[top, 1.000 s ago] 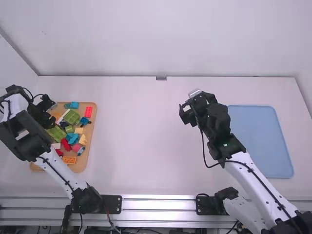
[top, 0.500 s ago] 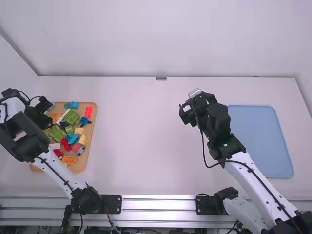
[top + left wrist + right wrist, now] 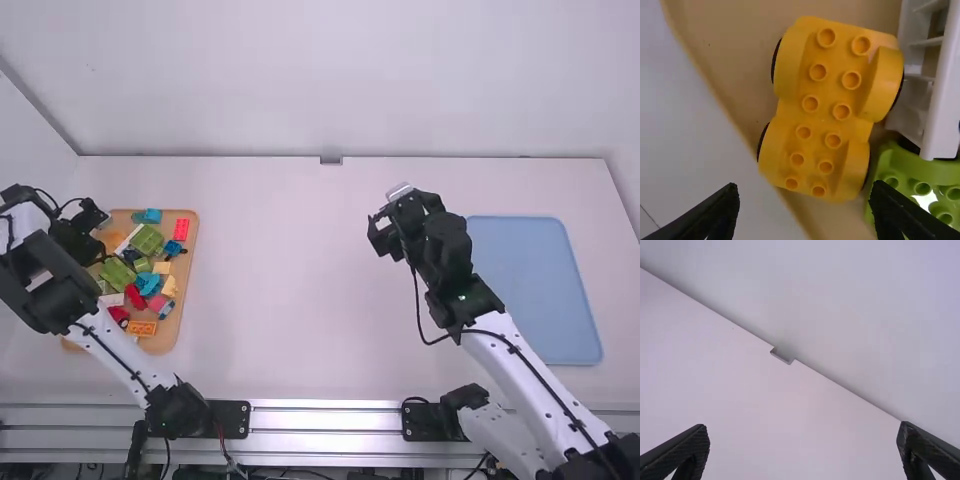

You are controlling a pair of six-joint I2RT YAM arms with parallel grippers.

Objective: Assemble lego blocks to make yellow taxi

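White table [image 3: 280, 270], tan tray [image 3: 184, 285] on its L side. Yellow base [image 3: 817, 117] lies on tray nr edge, wheels [image 3: 775, 60] mostly hidden; in high view L gripper [image 3: 82, 243] partly covers it. White block [image 3: 942, 95] & green block [image 3: 917, 180] beside base, both cut off. L gripper: wide, empty. R gripper [image 3: 384, 230]: wide, empty, over table. Blue mat [image 3: 535, 290] far R, edge partly behind R arm.

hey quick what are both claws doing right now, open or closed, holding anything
Left claw: open, empty, over the yellow wheeled base.
Right claw: open, empty, above the table.
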